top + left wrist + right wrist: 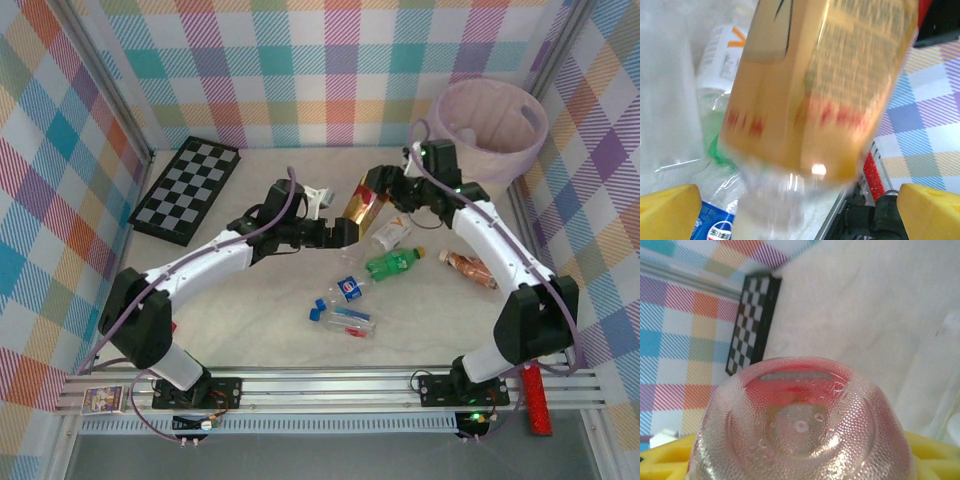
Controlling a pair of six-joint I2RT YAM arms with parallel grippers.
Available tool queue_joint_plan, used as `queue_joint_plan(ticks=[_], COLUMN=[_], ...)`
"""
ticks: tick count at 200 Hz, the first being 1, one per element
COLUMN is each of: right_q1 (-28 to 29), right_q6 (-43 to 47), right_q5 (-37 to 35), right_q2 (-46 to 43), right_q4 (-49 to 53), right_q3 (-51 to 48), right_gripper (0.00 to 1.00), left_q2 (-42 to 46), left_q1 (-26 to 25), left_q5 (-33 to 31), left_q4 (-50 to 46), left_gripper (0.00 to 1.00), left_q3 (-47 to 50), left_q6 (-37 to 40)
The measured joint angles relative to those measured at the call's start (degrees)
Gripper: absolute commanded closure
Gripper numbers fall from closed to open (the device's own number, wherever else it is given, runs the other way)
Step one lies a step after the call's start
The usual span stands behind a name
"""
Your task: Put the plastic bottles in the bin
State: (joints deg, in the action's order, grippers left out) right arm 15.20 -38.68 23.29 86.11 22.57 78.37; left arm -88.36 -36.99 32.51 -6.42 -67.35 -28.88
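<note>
left gripper (800,210) wide open | right gripper (388,195) clamps bottle (365,205) | pull left clear first, then swing to bin (505,160) at 2 o'clock

A Pepsi-like roundel sits on the blue-labelled bottle (349,288); the fine print on the gold-labelled bottle (825,85) is too blurred to read.

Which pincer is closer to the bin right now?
Right. The right pincer, gripping the gold-labelled bottle, is just below-left of the bin in the top view. The open left pincer sits farther left, past that bottle.
</note>
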Motion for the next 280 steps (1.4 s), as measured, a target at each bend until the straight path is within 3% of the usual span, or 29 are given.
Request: queue_joint_plan(ticks=[48, 122, 201, 280], right_q1=[-7.2, -8.6, -10.5, -11.5], right_q6=[10.2, 30.9, 46.5, 47.5], right_q5=[-10.1, -32.7, -46.6, -48.0], right_q2=[-3.3, -2.8, 16.9, 40.2], right_q4=[4.5, 2.5, 2.0, 15.6], right_q3=[14.5, 31.9, 47.2, 69.5], right_gripper=[0.41, 0.45, 0.47, 0.48], left_q2=[2.7, 3.0, 5.2, 7.3], left_q1=[0.0, 0.0, 0.0, 0.0], left_q5=[-1.2, -3.3, -6.4, -8.3], left_q4=[-1.4, -2.7, -5.5, -9.8], left_gripper=[0.00, 0.00, 0.00, 0.00], left_q3=[-0.5, 2.4, 4.1, 4.3], left_q6=[0.4, 0.4, 2.1, 4.7])
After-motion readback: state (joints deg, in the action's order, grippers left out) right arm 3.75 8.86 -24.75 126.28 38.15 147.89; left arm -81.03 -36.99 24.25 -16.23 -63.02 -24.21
